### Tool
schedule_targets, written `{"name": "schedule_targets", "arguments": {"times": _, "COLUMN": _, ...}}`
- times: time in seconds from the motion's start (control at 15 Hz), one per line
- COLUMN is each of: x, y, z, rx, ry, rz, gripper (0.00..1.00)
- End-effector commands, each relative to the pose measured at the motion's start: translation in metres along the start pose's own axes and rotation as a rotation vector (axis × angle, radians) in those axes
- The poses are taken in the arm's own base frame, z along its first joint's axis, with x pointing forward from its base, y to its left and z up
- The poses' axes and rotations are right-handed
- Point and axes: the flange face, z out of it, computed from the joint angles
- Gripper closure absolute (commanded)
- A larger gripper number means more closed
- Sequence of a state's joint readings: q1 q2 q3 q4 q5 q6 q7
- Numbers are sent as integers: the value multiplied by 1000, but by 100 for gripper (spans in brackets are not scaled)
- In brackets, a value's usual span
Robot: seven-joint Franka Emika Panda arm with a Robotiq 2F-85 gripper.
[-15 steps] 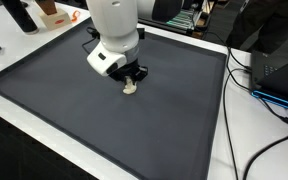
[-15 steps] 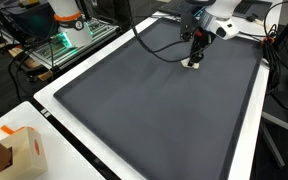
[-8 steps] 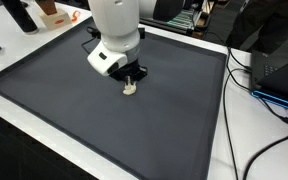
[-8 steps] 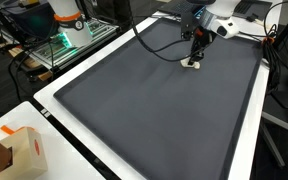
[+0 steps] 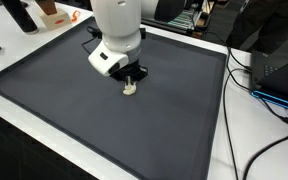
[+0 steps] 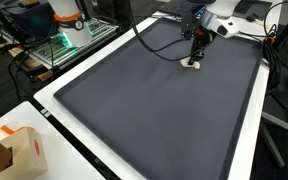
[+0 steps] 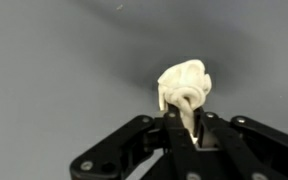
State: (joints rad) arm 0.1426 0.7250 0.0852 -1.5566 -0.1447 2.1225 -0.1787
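Observation:
A small cream-white knotted rope piece [image 7: 184, 88] lies on the dark grey mat [image 7: 54, 70]. My gripper [image 7: 186, 128] is shut on its near end, the black fingers pinching a strand between them. In both exterior views the white arm reaches down over the mat, with the gripper [image 5: 131, 80] [image 6: 195, 56] low above the surface and the knotted rope [image 5: 130, 89] [image 6: 192, 64] at its tips, touching or just above the mat [image 5: 74, 110] [image 6: 154, 110].
A white table border [image 6: 246, 140] frames the mat. An orange-and-white box [image 6: 24, 152] stands near one corner. Cables [image 5: 254, 85] and black equipment [image 5: 279, 65] lie beside the mat; a black cable [image 6: 159, 45] trails across it to the arm.
The jaws finished closing on the rope about a second ago. Since then the arm and rope have stayed in the same spot.

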Motion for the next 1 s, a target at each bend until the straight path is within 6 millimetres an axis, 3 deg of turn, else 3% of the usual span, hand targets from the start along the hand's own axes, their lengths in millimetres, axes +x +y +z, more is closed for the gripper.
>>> {"name": "schedule_targets", "arguments": {"times": 0.0, "x": -3, "y": -1, "z": 3, "rx": -23, "ry": -2, "rz": 25, "gripper": 54}}
{"name": "schedule_targets", "arguments": {"times": 0.47, "x": -4, "y": -2, "z": -9, "rx": -23, "ry": 9, "rz": 60, "gripper": 2}}
{"name": "schedule_targets", "arguments": {"times": 0.93, "x": -11, "y": 4, "z": -56, "rx": -22, "ry": 74, "rz": 177, "gripper": 0}}
